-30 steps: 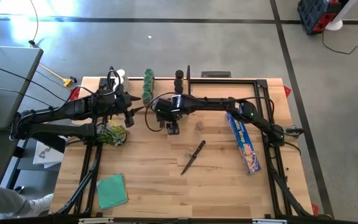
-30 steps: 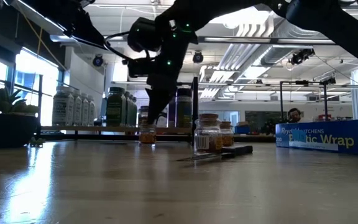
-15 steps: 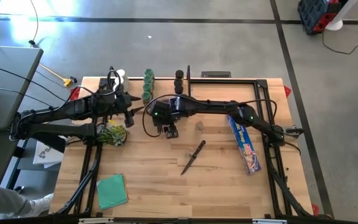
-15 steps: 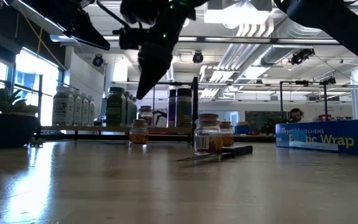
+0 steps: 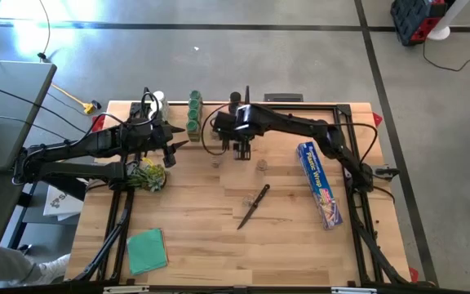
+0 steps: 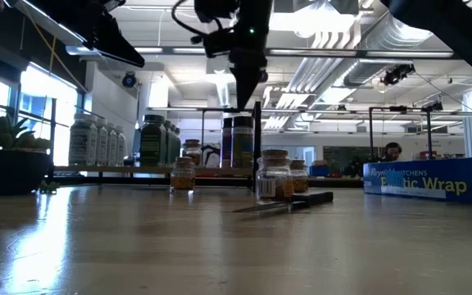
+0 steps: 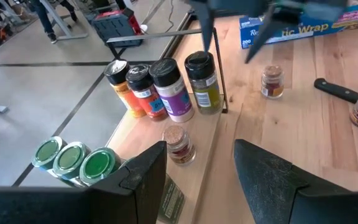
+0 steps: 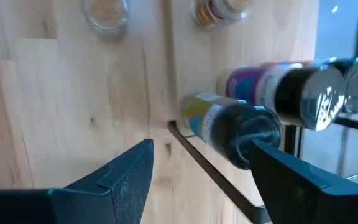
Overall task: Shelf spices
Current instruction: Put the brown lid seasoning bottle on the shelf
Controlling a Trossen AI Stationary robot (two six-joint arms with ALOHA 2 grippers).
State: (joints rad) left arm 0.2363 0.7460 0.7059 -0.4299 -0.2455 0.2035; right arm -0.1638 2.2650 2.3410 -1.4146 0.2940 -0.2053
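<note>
Right gripper (image 5: 240, 152) hovers near the shelf's (image 5: 210, 114) rod; left gripper (image 5: 172, 149) waits beside the green-capped jars (image 5: 193, 113).

Low view: three loose jars (image 6: 274, 175) stand on bare wood; small, rigid, probably light and slick, best pinched round the body.

Left wrist: fingers (image 7: 271, 171) spread.

Right wrist: fingers (image 8: 114, 177) apart, empty, black-capped jar (image 8: 236, 129) ahead.

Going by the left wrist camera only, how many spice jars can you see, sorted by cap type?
Green-capped jars: 3
Black-capped jars: 4
Small clear jars with brownish contents: 3
Total: 10 in the left wrist view
</note>
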